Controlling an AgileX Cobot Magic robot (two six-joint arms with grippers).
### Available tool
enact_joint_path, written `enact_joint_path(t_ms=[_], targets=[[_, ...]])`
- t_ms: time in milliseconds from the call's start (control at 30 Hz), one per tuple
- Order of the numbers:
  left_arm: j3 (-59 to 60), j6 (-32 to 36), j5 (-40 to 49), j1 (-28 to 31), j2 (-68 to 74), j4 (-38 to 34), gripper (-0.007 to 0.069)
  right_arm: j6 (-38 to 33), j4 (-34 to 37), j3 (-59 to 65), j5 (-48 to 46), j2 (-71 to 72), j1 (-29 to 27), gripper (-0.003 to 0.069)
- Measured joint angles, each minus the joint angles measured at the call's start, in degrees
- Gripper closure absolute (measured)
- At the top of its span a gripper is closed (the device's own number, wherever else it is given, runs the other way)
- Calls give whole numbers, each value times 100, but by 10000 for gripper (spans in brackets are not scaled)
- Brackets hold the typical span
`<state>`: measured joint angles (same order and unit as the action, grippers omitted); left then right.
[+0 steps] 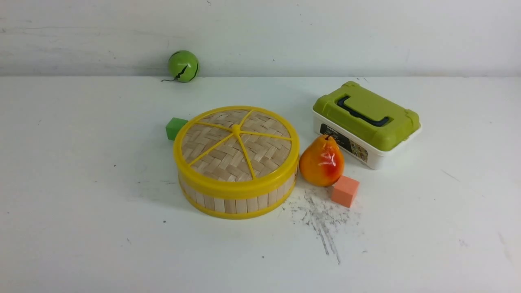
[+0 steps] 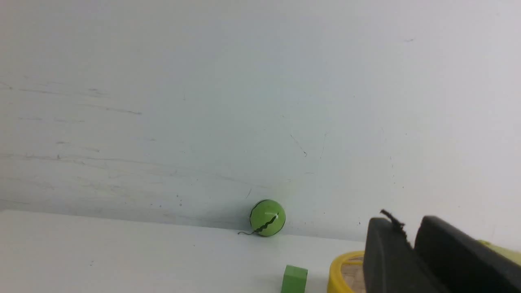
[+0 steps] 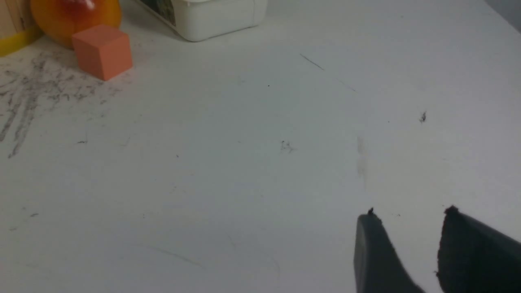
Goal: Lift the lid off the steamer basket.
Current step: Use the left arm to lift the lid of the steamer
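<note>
A: Where is the lid [image 1: 236, 142]?

B: It sits flat on the steamer basket [image 1: 236, 203], near the middle of the table [image 1: 81, 183]. It is a round disc of woven bamboo in a herringbone pattern, with a thick glossy yellow plastic rim. Five yellow spokes meet at a small centre knob.

A: And the basket body?

B: A shallow cylinder. The wall is upright light wooden slats with a yellow plastic band along the bottom.

A: What lies around it?

B: A green cube [image 1: 175, 127] is just beside the basket on the side toward the far-left corner, partly hidden by the rim. A glossy orange-red pear [image 1: 321, 162] is just beside it toward the right edge; I cannot tell whether they touch. A matte salmon cube [image 1: 345, 191] rests against the pear's near side. A white rectangular plastic box [image 1: 366, 122] with an olive-green cover and dark handle lies toward the far-right corner. A green ball [image 1: 183, 66] with a black wavy line sits at the far edge against the wall [image 1: 325, 36]. There are grey scuff marks [image 1: 321, 219] on the table, nearward of the pear.

A: And the tools?

B: On the left tool [image 2: 407, 223], the dark fingers are close together with a thin slit between them and nothing in it. It is not fully closed. On the right tool [image 3: 409, 212], the fingers are apart and empty over scratched white table, well apart from the salmon cube.
</note>
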<state>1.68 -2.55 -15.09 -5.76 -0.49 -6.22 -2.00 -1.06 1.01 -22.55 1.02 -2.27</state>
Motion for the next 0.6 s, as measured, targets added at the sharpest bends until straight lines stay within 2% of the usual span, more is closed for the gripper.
enact_joint_path(t_ms=[233, 300, 367, 400, 533, 600], targets=[[0, -12, -192, 0, 0, -51, 514, 0, 0, 0, 0, 0, 0, 419], [0, -202, -246, 0, 0, -131, 512, 0, 0, 0, 0, 0, 0, 419], [0, -506, -352, 0, 0, -188, 511, 0, 0, 0, 0, 0, 0, 419], [0, -1010, -588, 0, 0, -282, 510, 0, 0, 0, 0, 0, 0, 419], [0, -2305, -1180, 0, 0, -323, 508, 0, 0, 0, 0, 0, 0, 419], [0, -2575, -1348, 0, 0, -269, 507, 0, 0, 0, 0, 0, 0, 419]])
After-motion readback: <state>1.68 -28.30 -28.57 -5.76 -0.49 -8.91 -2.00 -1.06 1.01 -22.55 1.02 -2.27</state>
